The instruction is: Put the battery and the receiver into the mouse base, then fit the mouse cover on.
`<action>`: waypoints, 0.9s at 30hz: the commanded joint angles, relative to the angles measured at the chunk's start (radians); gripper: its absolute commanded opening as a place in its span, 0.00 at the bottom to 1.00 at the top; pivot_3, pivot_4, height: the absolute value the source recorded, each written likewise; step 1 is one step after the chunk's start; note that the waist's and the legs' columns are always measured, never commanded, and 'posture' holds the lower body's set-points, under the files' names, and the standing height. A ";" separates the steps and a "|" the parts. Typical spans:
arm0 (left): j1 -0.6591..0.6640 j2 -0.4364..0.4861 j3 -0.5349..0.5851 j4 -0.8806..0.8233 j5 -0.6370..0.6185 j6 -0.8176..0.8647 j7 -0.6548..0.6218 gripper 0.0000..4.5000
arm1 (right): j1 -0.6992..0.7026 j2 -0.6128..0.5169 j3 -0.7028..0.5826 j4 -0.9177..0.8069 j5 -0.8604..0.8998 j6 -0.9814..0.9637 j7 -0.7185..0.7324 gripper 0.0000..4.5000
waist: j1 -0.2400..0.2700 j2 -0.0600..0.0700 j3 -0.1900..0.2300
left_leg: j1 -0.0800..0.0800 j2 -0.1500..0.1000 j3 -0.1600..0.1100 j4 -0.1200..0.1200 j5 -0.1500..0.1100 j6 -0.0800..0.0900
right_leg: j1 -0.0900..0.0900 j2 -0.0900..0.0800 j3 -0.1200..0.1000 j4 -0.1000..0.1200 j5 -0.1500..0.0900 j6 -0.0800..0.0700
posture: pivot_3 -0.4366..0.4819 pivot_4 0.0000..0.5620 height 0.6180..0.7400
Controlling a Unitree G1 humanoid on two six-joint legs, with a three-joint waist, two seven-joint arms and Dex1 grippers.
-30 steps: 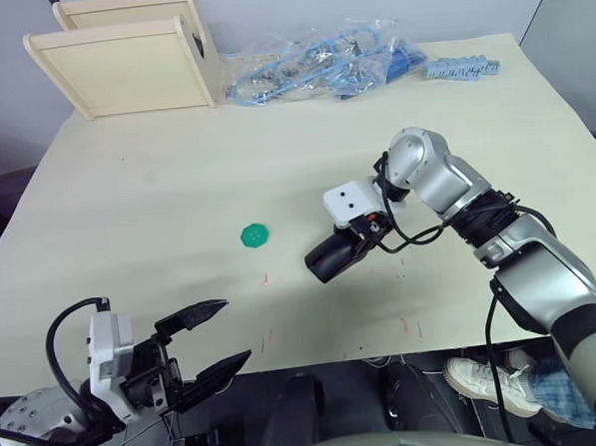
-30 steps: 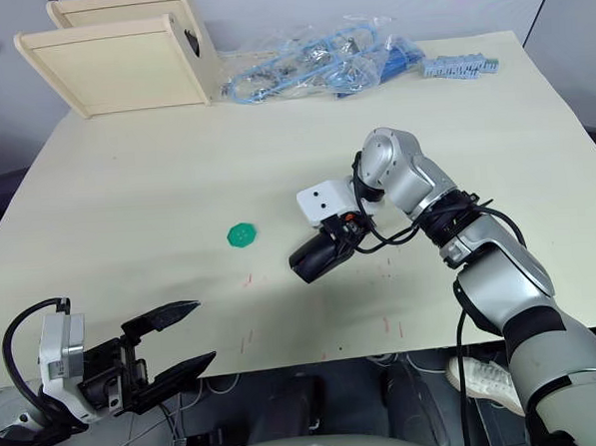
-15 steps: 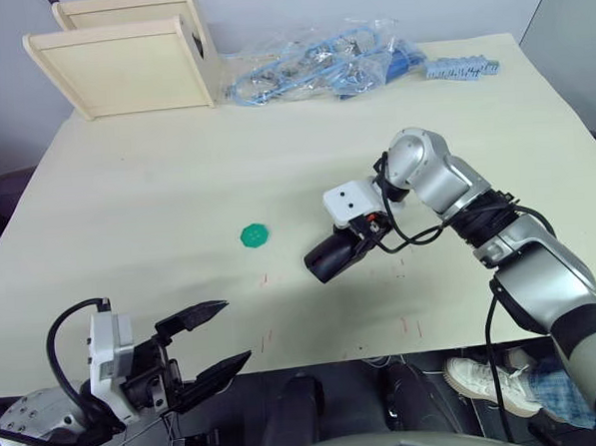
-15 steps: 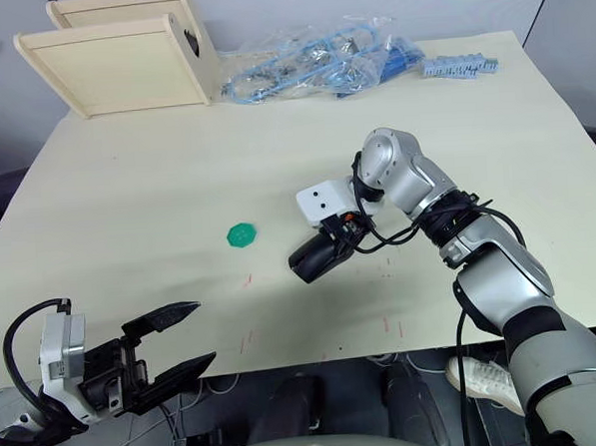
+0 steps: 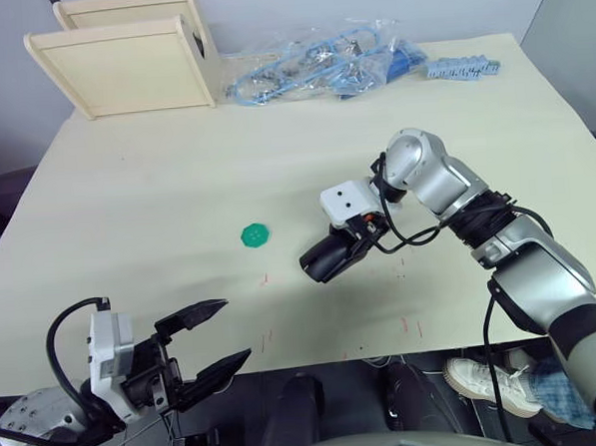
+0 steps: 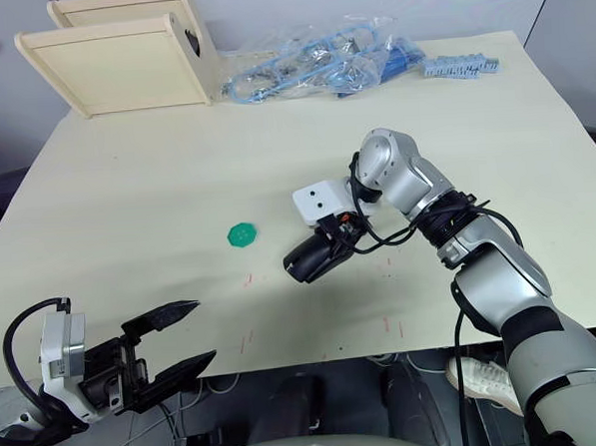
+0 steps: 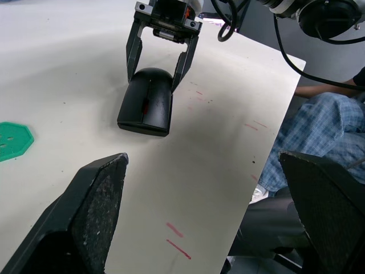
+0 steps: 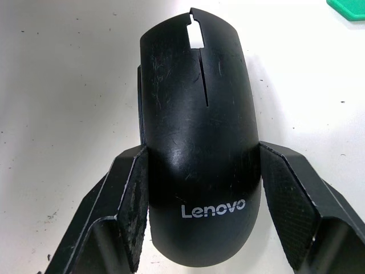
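Table point(image 5: 156, 190): big pale top. Wooden boxes point(image 5: 130, 62) at far left, a bag of blue cables point(image 5: 315, 67) at the far edge, a blue block strip point(image 5: 462, 70) far right.

Right arm reaches in from the right. Right gripper point(image 8: 197, 200) sits at the mouse, near-centre of the table. Fingers closed on it, one along each flank of the shell's rear half; both pads touching. A clear clamp.

Left gripper point(image 5: 209, 338) hangs off the near-left table edge, fingers wide apart, nothing in them.

Mouse cover point(image 8: 197, 142) is on top of the mouse base point(image 8: 138, 108); only a sliver of base shows along one side, so the cover looks slightly skewed or not fully seated. Scroll-wheel slot at the nose shows pale, no wheel visible through it. Battery and receiver are not visible; probably inside, can't confirm.

Handling, my read: light hollow plastic, rigid, glossy and curved, so the pads will want to slide up and off the flanks. Scuffs show it marks easily. Snap tabs on the cover are the fragile bit. Take it low on the sides at the widest part, or press straight down on the crown to seat it, not a hard sideways squeeze.

Green disc point(image 5: 255, 235) lies left of the mouse, well apart, not part of the job.
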 commanded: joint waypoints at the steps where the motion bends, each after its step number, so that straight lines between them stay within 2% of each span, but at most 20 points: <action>1: 0.002 0.010 0.000 -0.041 -0.019 0.001 0.004 1.00 | -0.018 -0.002 -0.016 -0.015 0.011 0.000 0.001 0.53 | 0.000 0.000 0.000 | 0.000 0.000 0.000 0.000 0.000 0.000 | 0.000 0.000 0.000 0.000 0.000 0.000 | 0.48 0.27 1.00; 17: -0.001 0.011 0.001 -0.037 -0.018 0.003 0.000 1.00 | -0.018 -0.012 -0.014 -0.015 0.009 0.002 0.010 0.53 | 0.000 0.000 0.000 | 0.000 0.000 0.000 0.000 0.000 0.000 | 0.000 0.000 0.000 0.000 0.000 0.000 | 0.48 0.27 1.00; 19: 0.000 0.010 0.002 -0.034 -0.017 0.002 -0.004 1.00 | -0.018 -0.013 -0.015 -0.016 0.010 0.003 0.012 0.75 | 0.000 0.000 0.000 | 0.000 0.000 0.000 0.000 0.000 0.000 | 0.000 0.000 0.000 0.000 0.000 0.000 | 0.48 0.27 1.00; 20: 0.001 0.010 0.002 -0.032 -0.017 0.001 -0.005 1.00 | -0.019 -0.012 -0.016 -0.016 0.010 0.002 0.011 0.78 | 0.000 0.000 0.000 | 0.000 0.000 0.000 0.000 0.000 0.000 | 0.000 0.000 0.000 0.000 0.000 0.000 | 0.48 0.27 1.00; 21: 0.001 0.009 0.003 -0.031 -0.016 0.001 -0.006 1.00 | -0.019 -0.012 -0.017 -0.016 0.011 0.002 0.011 0.93 | 0.000 0.000 0.000 | 0.000 0.000 0.000 0.000 0.000 0.000 | 0.000 0.000 0.000 0.000 0.000 0.000 | 0.48 0.27 1.00; 23: 0.002 0.008 0.003 -0.030 -0.015 -0.001 -0.009 1.00 | -0.020 -0.012 -0.018 -0.017 0.012 0.003 0.011 0.98 | 0.000 0.000 0.000 | 0.000 0.000 0.000 0.000 0.000 0.000 | 0.000 0.000 0.000 0.000 0.000 0.000 | 0.48 0.27 1.00; 27: 0.002 0.007 0.004 -0.026 -0.014 -0.002 -0.012 1.00 | -0.022 -0.010 -0.022 -0.017 0.014 0.004 0.008 0.98 | 0.000 0.000 0.000 | 0.000 0.000 0.000 0.000 0.000 0.000 | 0.000 0.000 0.000 0.000 0.000 0.000 | 0.48 0.27 1.00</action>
